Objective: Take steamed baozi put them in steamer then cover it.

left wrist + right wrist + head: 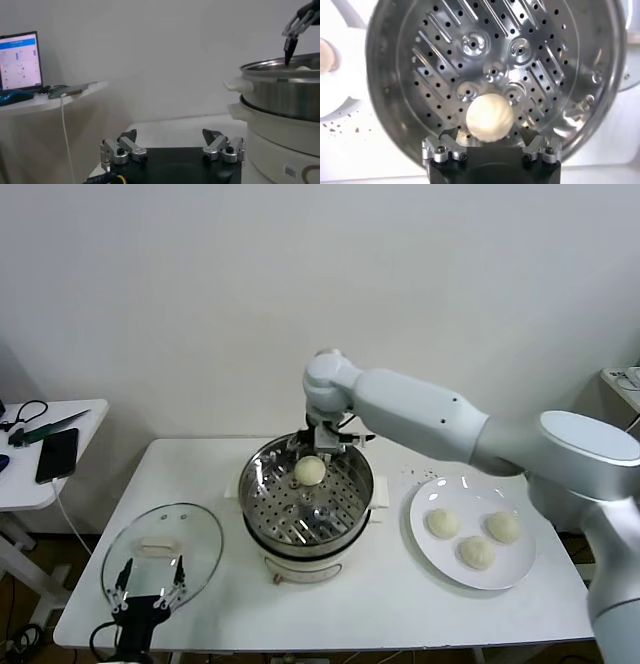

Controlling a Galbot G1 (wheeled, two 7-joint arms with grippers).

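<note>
The steamer [308, 502] stands at the table's middle, lid off. One steamed baozi [310, 471] lies on its perforated tray near the far wall. My right gripper [322, 444] hangs over it, open, with its fingers either side of the bun [489, 117] and apart from it. Three more baozi [477, 553] sit on a white plate [430, 556] to the right. My left gripper [148, 589] is open and empty, low at the table's front left, over the near edge of the glass lid [165, 536]. In the left wrist view the left gripper [172, 146] faces the back wall, with the steamer [282, 92] off to the right.
A small side table [70, 424] to the left holds a phone [57, 454] with a cable and tools. A lit screen [20, 60] shows in the left wrist view. The plate's edge [332, 92] lies beside the steamer [600, 75] in the right wrist view.
</note>
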